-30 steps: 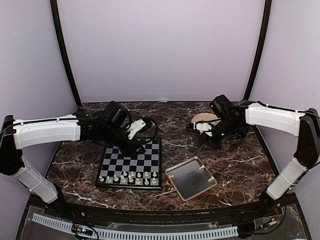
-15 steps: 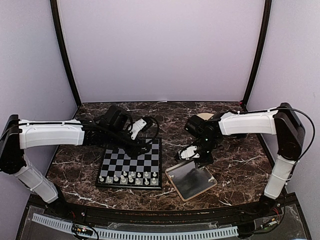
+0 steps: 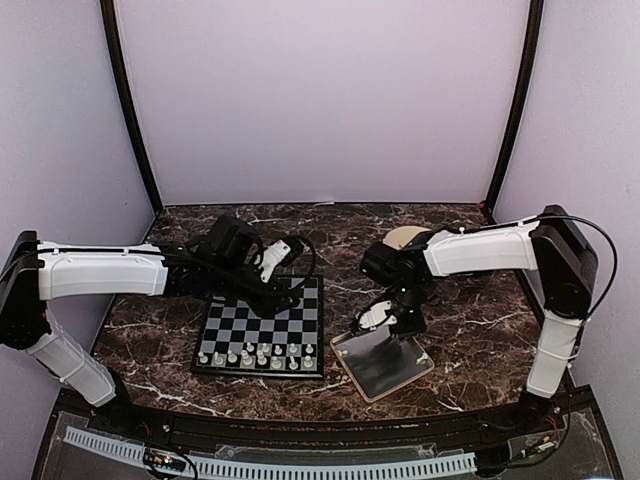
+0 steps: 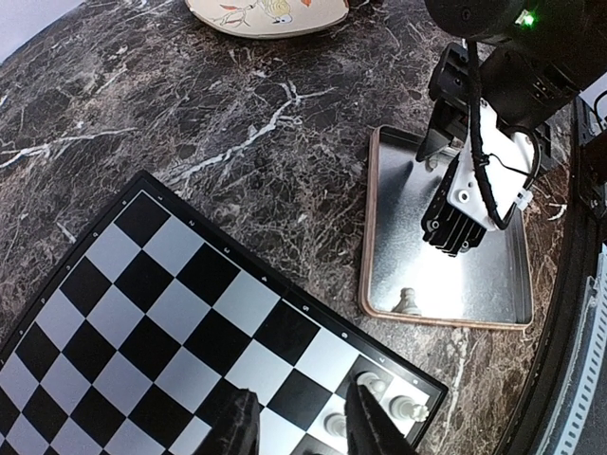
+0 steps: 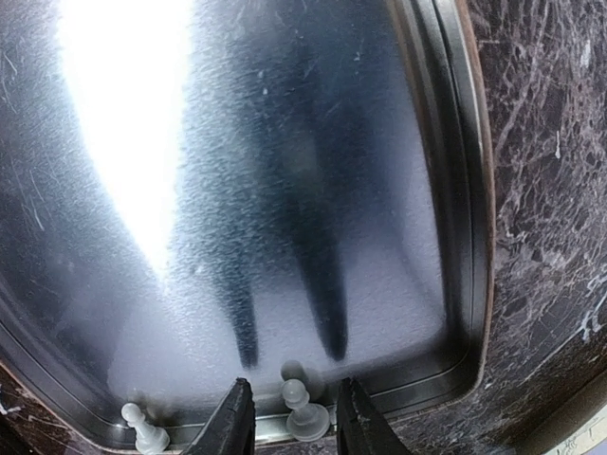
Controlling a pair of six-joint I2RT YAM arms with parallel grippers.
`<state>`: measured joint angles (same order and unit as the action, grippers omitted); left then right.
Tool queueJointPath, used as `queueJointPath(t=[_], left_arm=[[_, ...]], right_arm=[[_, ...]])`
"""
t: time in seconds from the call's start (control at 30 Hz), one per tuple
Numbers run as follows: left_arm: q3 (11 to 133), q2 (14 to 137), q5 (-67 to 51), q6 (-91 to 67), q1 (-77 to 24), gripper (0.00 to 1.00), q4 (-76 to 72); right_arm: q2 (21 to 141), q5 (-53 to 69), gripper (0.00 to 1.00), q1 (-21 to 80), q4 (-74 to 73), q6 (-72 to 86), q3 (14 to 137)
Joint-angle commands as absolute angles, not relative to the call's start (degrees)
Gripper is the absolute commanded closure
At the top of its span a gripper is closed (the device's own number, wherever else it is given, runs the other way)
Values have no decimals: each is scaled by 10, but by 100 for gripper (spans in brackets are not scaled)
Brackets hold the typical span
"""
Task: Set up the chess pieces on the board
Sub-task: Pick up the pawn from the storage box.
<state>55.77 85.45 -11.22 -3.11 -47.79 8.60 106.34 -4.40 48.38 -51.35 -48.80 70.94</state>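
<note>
Board (image 3: 262, 326) is laid flat on the dark marble table (image 3: 480, 300), left of centre. Chess pieces (image 3: 258, 356) on it are lined up in the two rows nearest the arm bases; types can't be told from the top view. Left gripper (image 4: 303, 398) is held over the board with jaws spread. Checkered squares are visible through the gap and nothing is seen clamped. A white corner piece (image 4: 372, 384) is stood on the board well below the fingertips. It is not being touched. Square metal tray (image 3: 385, 372) is placed just right of the board, apart from it and rotated relative to it. Right gripper (image 5: 294, 393) is lowered into a tray corner. Its jaws are parted and set either side of a pawn-shaped piece (image 5: 302, 409), which is laid on its side by the tray wall. A sliver of tray is visible on both sides of its base, so it is straddled, not pinched. A second tray piece (image 5: 142, 428) is laid on its side further along the same wall, outside the jaws. One small piece is also picked up in the tray from the left wrist view; whether it is one of those two can't be told. A round beige plate (image 4: 266, 11) with a printed figure is located at the far side, beyond the tray, partly hidden by the right arm in the top view.
</note>
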Motion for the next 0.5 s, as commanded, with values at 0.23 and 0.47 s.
queueJointPath(t=[0.23, 0.47], left_arm=[[545, 838, -115, -37, -478, 67, 73], [543, 837, -114, -40, -478, 66, 73]], right_arm=[[1082, -103, 76, 514, -525, -474, 704], [1085, -125, 76, 525, -532, -464, 701]])
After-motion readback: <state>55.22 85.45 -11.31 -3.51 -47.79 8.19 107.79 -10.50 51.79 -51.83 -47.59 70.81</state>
